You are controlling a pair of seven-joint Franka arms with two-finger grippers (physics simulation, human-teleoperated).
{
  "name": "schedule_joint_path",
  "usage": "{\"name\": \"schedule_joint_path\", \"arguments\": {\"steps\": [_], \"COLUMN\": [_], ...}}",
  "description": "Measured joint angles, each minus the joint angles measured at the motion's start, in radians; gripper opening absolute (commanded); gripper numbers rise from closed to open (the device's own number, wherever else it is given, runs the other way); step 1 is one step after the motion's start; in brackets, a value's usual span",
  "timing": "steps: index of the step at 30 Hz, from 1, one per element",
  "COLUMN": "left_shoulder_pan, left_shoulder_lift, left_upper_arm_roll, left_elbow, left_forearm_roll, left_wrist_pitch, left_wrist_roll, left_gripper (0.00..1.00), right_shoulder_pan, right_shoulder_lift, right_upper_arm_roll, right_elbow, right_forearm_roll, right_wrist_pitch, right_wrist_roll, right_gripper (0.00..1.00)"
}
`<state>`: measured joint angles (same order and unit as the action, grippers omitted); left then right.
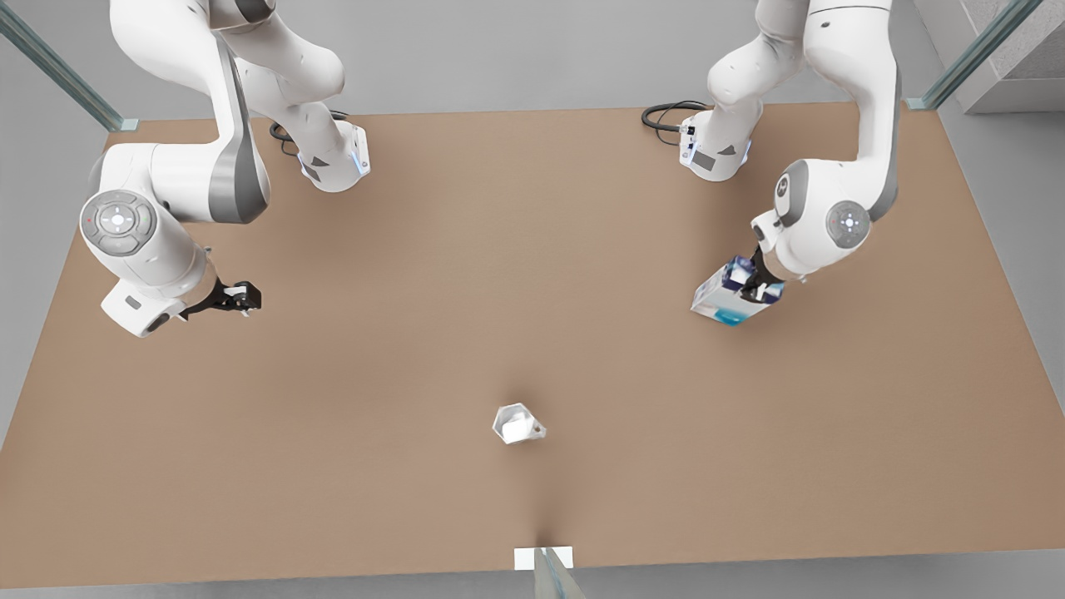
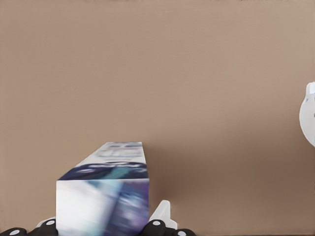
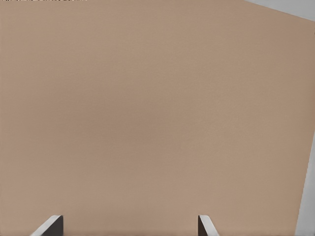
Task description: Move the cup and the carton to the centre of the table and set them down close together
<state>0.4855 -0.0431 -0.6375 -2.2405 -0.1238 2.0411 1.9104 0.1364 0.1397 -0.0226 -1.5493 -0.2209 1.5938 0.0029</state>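
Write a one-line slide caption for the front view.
Left gripper holds the carton at the front view's right; right gripper waits open opposite; the cup sits mid-table.

Carton [image 2: 106,196]: held in the left gripper [image 2: 101,227] — navy top with pale lettering faces the camera, white and blue side below it.
Fingers [image 2: 161,214]: one pale fingertip shows just beside the carton's side.
Table [image 2: 157,73]: plain light brown.
Cup [image 2: 309,118]: white sliver at the frame edge — well apart from the carton.
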Motion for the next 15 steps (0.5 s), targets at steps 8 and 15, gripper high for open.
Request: {"name": "schedule_joint_path", "arguments": {"steps": [8, 15], "left_shoulder_pan": [0.104, -0.428], "left_shoulder_lift": [0.052, 0.350], "left_upper_arm_roll": [-0.210, -0.215], "left_elbow": [0.254, 0.550], "left_forearm_roll": [-0.002, 0.214], "left_wrist_pitch": [-0.182, -0.180], "left_wrist_roll": [-0.517, -1.211], "left_gripper": [0.34, 0.34], "right_shoulder_pan": [0.000, 0.000], "right_shoulder_lift": [-0.002, 0.000], "right_upper_arm_roll": [0.001, 0.000], "right_elbow": [0.000, 0.000], "right_forearm_roll": [0.000, 0.000], "right_wrist_pitch": [-0.002, 0.000], "right_wrist_roll": [-0.001, 0.000], "right_gripper": [1.00, 1.00]}}
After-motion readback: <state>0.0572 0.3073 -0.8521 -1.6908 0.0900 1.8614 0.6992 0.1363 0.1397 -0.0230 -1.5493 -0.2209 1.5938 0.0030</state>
